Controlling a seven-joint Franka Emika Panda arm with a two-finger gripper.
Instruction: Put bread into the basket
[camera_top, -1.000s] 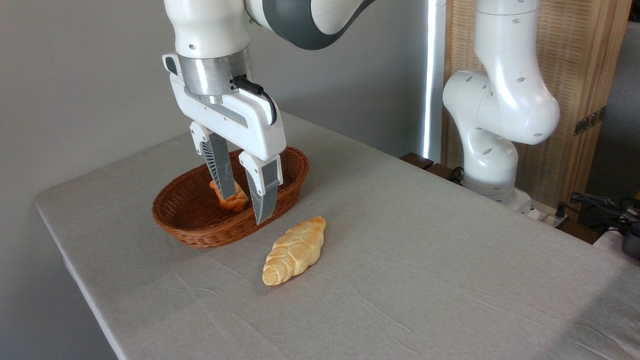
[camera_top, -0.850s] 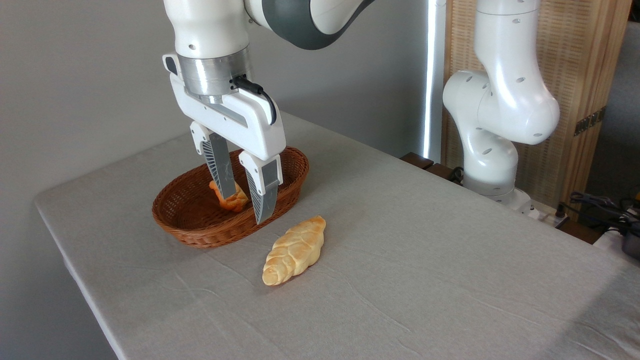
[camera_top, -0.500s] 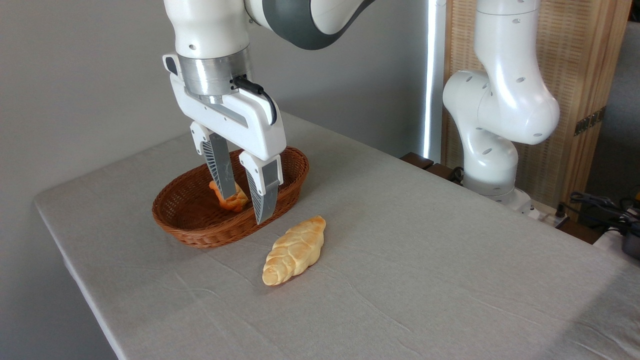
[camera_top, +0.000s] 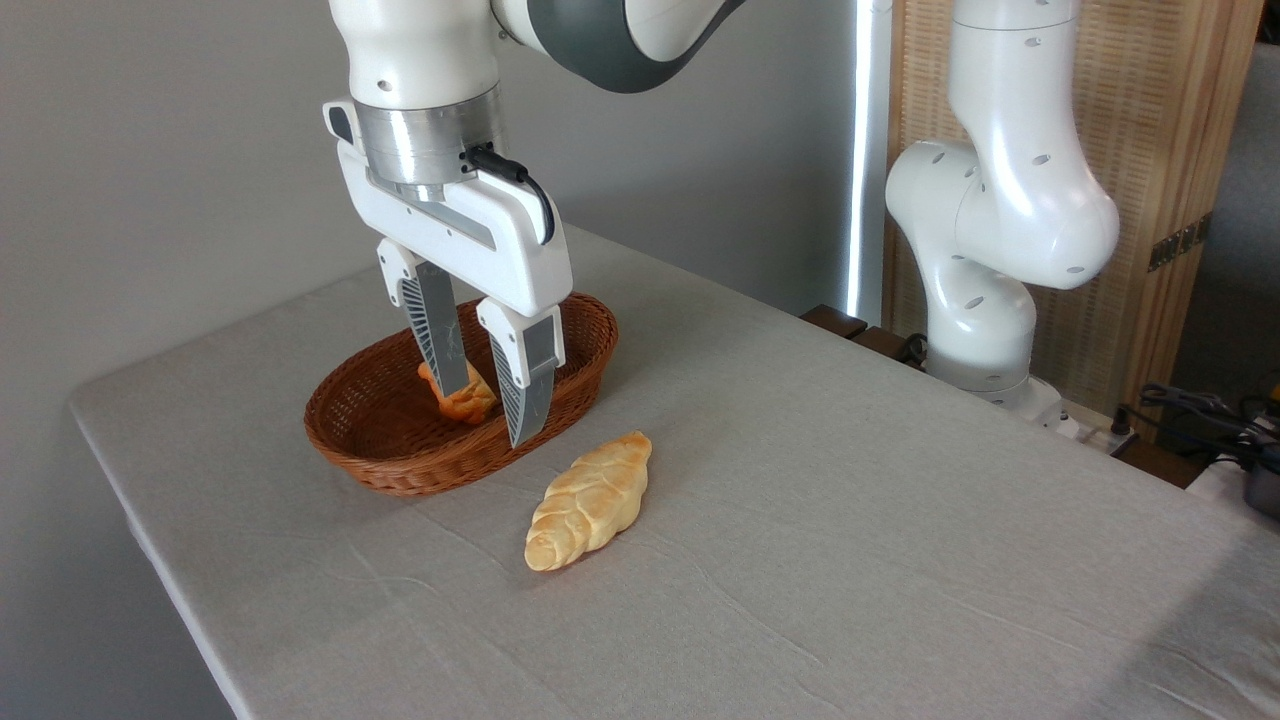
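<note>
Claw (camera_top: 488, 412) released, fingers spread with a clear gap, gripping nothing, hanging nearer the camera than the basket's middle. Small roll (camera_top: 461, 398) down on the basket floor, in line with the left finger (camera_top: 440, 340) in the view, partly hidden behind it; touching or clear of it, cannot tell. Plaited loaf (camera_top: 588, 501) out on the grey table (camera_top: 850, 520), below and to the right of the claw, just past the basket's near rim, apart from it. Long axis of loaf running diagonally, lower-left tip toward the camera, upper-right tip away, at a steeper slant than the basket's long axis. Half done by the look of it: one piece in, one out. Likely next: shift right and nearer, pinch across the loaf's short width at its thick middle. Finger line looks roughly across the loaf's own axis, so probably needs little or no wrist turn first.
</note>
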